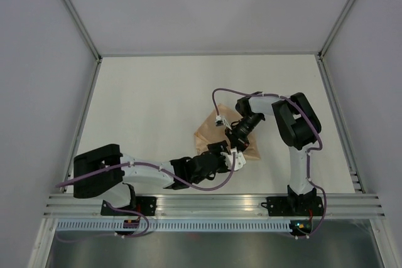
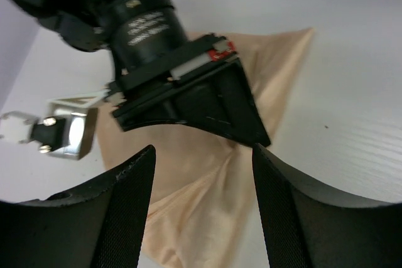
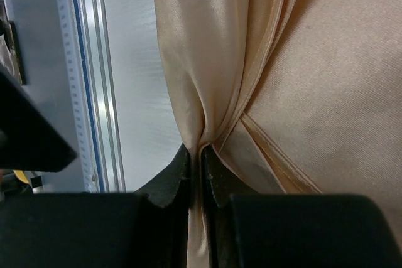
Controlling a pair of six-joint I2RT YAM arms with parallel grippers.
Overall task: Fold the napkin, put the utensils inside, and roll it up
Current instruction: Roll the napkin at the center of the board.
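Napkin [image 1: 208,131] lies bunched on the worktop [image 1: 157,92], centre-right, just ahead of both arms; layered pleats show in the right wrist view. Right pincer [image 3: 201,169] is clamped on a gathered ridge of the cloth, jaws nearly together w/ fabric between them. Left pincer [image 2: 202,152] hangs just beside it, jaws apart, holding nothing, over the napkin's near part. No utensils in any of the 3 views.

Step in hand, as I read it: the fold, 1st of 3, not done. The cloth looks crumpled, not a flat fold. Next move prob. needs the right to draw its pinch across & lay it flat, while the left pins or takes a 2nd edge. Risk: thin fabric drags along instead of folding.
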